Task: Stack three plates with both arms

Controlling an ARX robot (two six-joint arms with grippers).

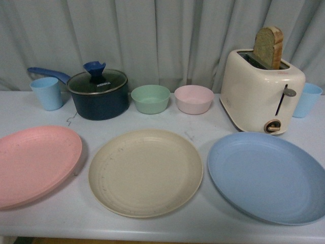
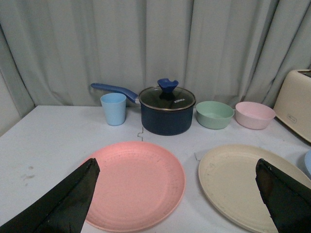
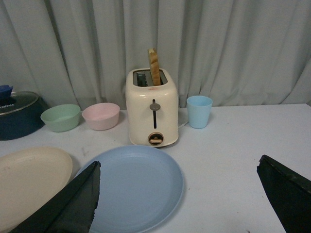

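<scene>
showing three plates (image 1: 145, 173) unstacked, two bowls (image 1: 150, 98), two cups (image 1: 46, 93)

Matte ringed plates (image 1: 145, 173); glossy toaster (image 1: 261, 91); glass-lidded saucepan (image 1: 99, 94)

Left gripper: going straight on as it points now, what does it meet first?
Can't be told; the open left gripper is in view, but depth is unclear, and so is what it would meet first.
</scene>
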